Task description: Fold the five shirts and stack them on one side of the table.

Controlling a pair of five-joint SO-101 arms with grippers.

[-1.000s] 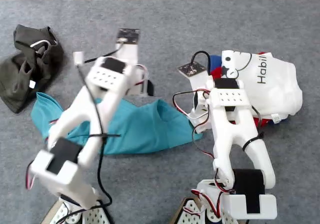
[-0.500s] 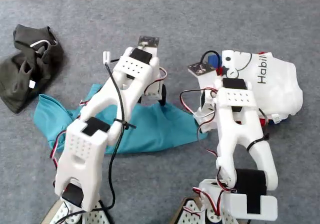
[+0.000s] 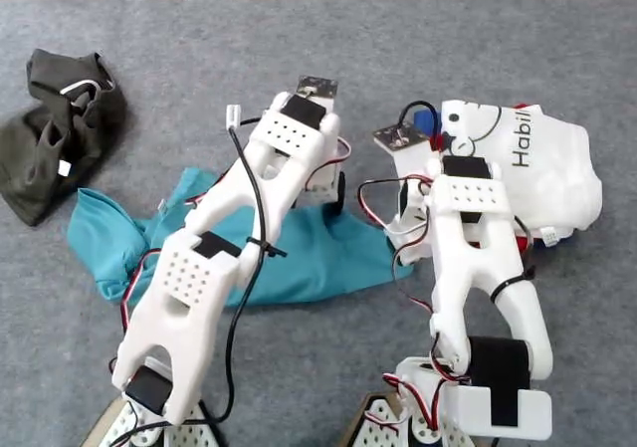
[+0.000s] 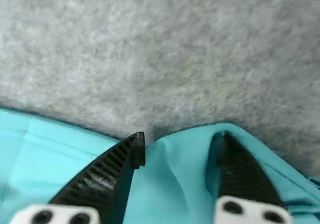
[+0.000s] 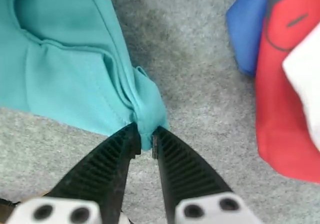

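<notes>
The teal shirt (image 3: 318, 253) lies rumpled across the middle of the grey counter (image 3: 398, 59). The right gripper (image 5: 145, 140) is clamped on a bunched fold at the shirt's edge nearest the pile. The left gripper (image 4: 180, 146) stands spread apart over the shirt's far edge, with teal cloth between its fingers and lapping over one of them. On the right side a white shirt (image 3: 557, 178) rests on a red shirt (image 5: 285, 84) and a blue shirt (image 5: 247, 29), and a dark shirt (image 3: 60, 128) sits crumpled at the far left, well apart from the pile.
</notes>
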